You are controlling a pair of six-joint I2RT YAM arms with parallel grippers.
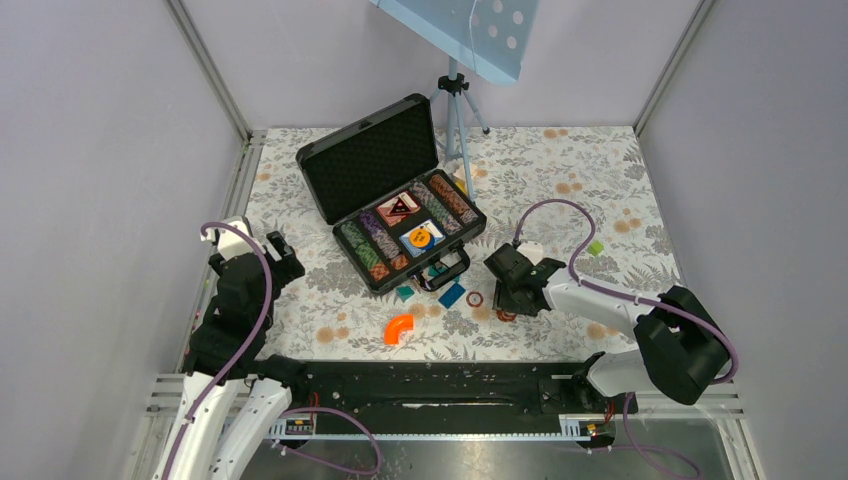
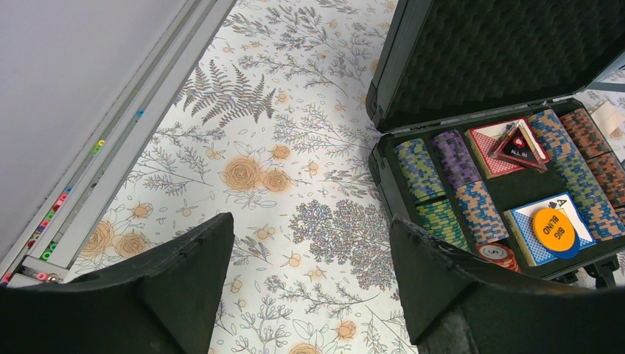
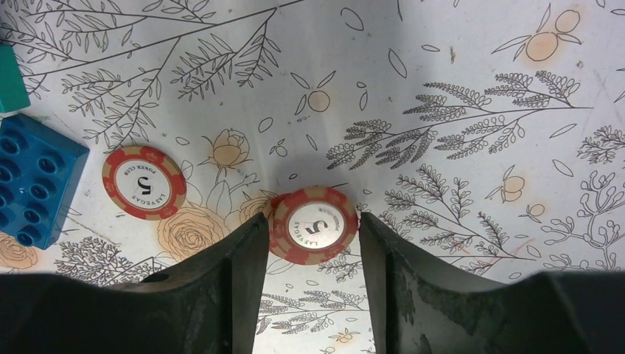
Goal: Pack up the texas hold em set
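A: Where does the briefcase (image 1: 370, 165) stand?

B: It stands open about the middle of the table (image 1: 330, 310), a little to the far side. The foam-lined lid is raised on the far-left edge, and the handle is on the near edge.

A: What lies inside it?

B: The rows of striped chips (image 2: 472, 199) fill the long compartments. Between them lies the red deck (image 2: 488, 151), with a black triangular marker (image 2: 519, 146) reading "ALL IN" on it. Nearer lies the blue deck (image 2: 527, 242), with an orange button (image 2: 554, 230) reading "BIG BLIND" on it.

A: And the right gripper (image 3: 313, 220)?

B: It is low at the table, to the near right of the case. A red chip (image 3: 315, 228) marked "5" sits between its two fingers (image 3: 221, 287). Both fingers meet the rim of this chip, but the jaws are opening. Whether the chip is lifted off the table, one cannot tell.

A: Are other loose pieces near?

B: Yes. A second red chip (image 3: 144, 183) lies on the table to the left of it, apart from the fingers. Farther left is a blue block (image 3: 33, 188), and just beside that a teal block (image 3: 9, 77). An orange curved piece (image 1: 398, 328) lies on the near side of the case, well apart from both grippers.

A: What about the left gripper (image 2: 309, 223)?

B: It hangs over the table, left of the case. Its jaws stand wide apart and nothing is between them.
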